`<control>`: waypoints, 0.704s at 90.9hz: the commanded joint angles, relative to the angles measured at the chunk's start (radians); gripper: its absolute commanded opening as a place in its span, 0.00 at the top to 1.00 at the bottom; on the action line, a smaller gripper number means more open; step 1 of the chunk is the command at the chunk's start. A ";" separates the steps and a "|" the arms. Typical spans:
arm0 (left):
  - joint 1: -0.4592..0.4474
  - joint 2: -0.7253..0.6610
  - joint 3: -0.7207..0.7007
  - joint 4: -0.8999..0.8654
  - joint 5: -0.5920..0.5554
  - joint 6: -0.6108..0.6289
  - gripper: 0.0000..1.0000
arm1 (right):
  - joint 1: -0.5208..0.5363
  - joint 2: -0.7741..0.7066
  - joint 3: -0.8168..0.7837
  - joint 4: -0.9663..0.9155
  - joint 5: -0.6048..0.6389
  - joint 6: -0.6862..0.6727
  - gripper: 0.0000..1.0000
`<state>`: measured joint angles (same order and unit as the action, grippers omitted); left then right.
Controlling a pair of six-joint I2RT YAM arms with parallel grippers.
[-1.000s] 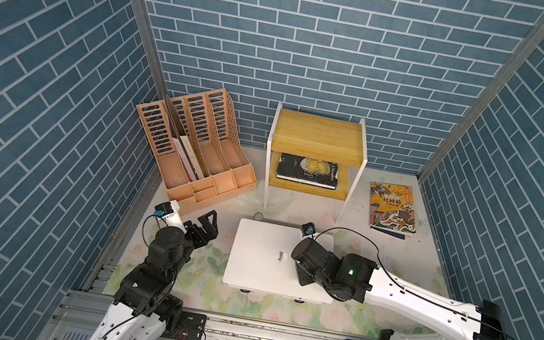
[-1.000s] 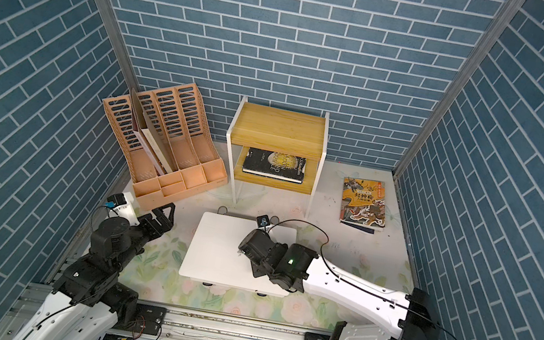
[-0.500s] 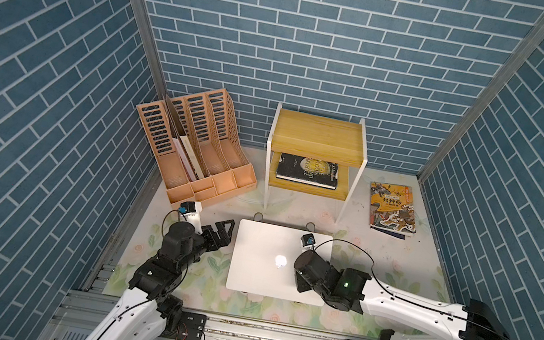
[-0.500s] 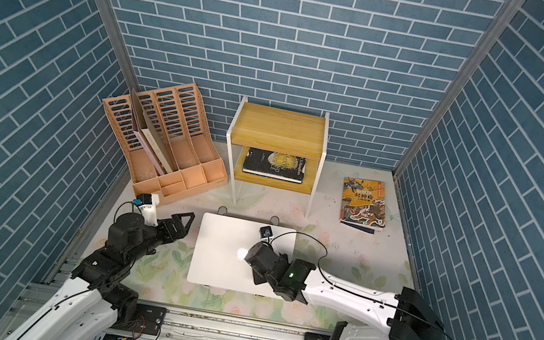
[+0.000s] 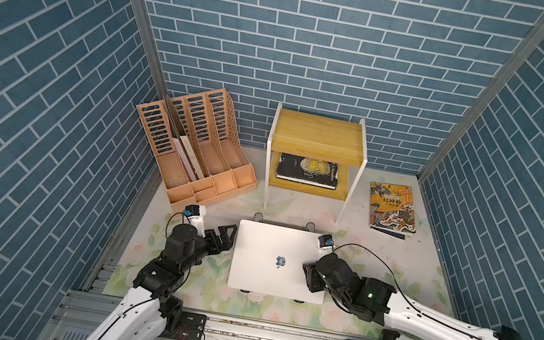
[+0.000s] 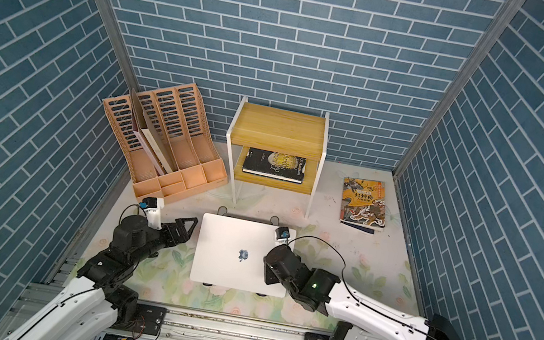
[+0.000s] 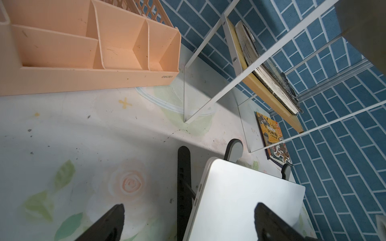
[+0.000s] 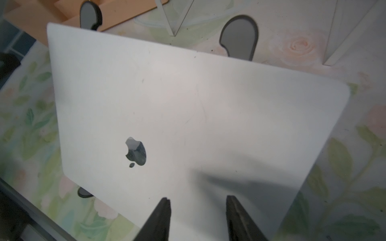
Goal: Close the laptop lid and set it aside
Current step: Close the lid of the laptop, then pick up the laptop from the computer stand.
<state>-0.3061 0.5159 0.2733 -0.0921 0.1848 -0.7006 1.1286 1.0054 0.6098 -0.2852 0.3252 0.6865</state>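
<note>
Jaws of the left gripper (image 5: 228, 237) stand wide and empty, just off the left edge of the laptop (image 5: 275, 281). In the left wrist view its two black, wedge-shaped fingers (image 7: 110, 223) are cut off by the frame. One shows against the floral mat (image 7: 62, 146), the other against the silver lid, and whether either touches anything I cannot tell.

Between the two pairs of jaws the laptop lies shut. The laptop lid (image 6: 231, 243) is flat down, a smooth matt silver panel with rounded corners and a dark, glossy apple logo (image 8: 135, 152). It sits raised on a black folding stand (image 7: 183, 177). Only a slotted bar, grey rounded tabs at the far edge and small feet at the near edge peep out; the rest is hidden beneath.

Jaws of the right gripper (image 8: 198, 203) stand partly apart with nothing between them, over the lid's right-hand part. In both top views the fingertips are tucked under the black wrist, so contact with the lid is hard to judge.

Beyond the left jaws stands a peach plastic file organiser (image 5: 198, 150) with slotted dividers. Beyond the gap between the jaws is a yellow wooden shelf (image 5: 317, 137) on a thin white frame, with a dark book (image 5: 308, 171) on its lower board. Well beyond the right jaws a colourful paperback (image 5: 394, 209) lies flat on the mat.
</note>
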 commanded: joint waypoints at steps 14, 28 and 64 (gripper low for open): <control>-0.007 -0.025 -0.046 0.017 0.042 0.008 0.01 | -0.105 -0.253 -0.105 0.022 -0.002 0.009 0.19; -0.021 -0.027 -0.083 0.071 0.081 -0.017 0.00 | -0.220 -0.273 -0.176 0.069 -0.129 0.001 0.10; -0.107 0.000 -0.154 0.168 0.104 -0.081 0.00 | -0.267 -0.161 -0.372 0.403 -0.437 0.059 0.15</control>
<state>-0.3851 0.5121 0.1505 0.0055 0.2668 -0.7517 0.8646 0.8341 0.2634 -0.0162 -0.0223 0.7040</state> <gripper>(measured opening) 0.996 0.859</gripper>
